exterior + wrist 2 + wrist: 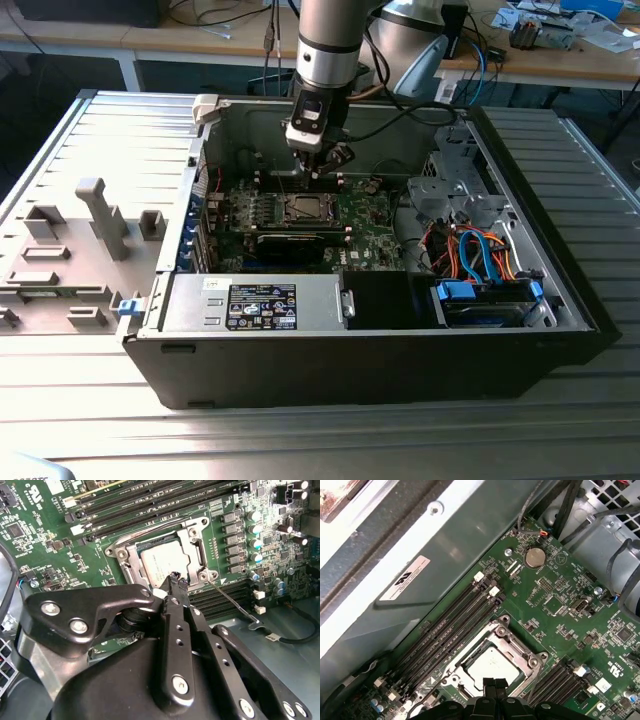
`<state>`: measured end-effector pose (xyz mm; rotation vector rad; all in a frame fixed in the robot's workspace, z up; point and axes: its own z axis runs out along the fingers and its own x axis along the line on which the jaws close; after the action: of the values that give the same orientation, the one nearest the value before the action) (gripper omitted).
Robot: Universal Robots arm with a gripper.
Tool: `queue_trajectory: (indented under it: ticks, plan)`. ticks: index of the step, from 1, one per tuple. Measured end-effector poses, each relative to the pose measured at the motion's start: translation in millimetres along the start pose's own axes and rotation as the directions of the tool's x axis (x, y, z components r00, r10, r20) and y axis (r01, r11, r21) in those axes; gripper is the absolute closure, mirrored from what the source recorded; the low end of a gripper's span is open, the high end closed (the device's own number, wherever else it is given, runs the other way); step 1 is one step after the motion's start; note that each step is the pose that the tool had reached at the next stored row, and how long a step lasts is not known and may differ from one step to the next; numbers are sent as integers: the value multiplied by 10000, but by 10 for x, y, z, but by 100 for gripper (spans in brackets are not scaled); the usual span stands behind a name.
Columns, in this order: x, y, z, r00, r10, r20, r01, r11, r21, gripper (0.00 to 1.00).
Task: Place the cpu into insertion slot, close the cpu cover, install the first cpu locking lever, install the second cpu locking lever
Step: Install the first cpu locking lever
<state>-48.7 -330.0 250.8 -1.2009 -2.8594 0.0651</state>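
Gripper [176,576]: fingers pressed together, gripping nothing, tips hovering at the socket's edge. Cpu [162,565]: lying in the insertion slot [131,566] mid-motherboard [40,540], cpu cover [196,545] sitting closed around it.

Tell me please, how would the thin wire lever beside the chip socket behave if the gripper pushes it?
The lever is a long thin wire rod, so it probably flexes and springs back. Its smooth round metal may let the gripper slide off. The bent end should give a better catch.
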Motion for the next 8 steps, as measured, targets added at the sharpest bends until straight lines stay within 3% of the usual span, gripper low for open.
queue_trajectory:
  ticks: [8]
  plan:
    - [0, 0, 0, 9989, -468, 25, 467, 9989, 11, 89]
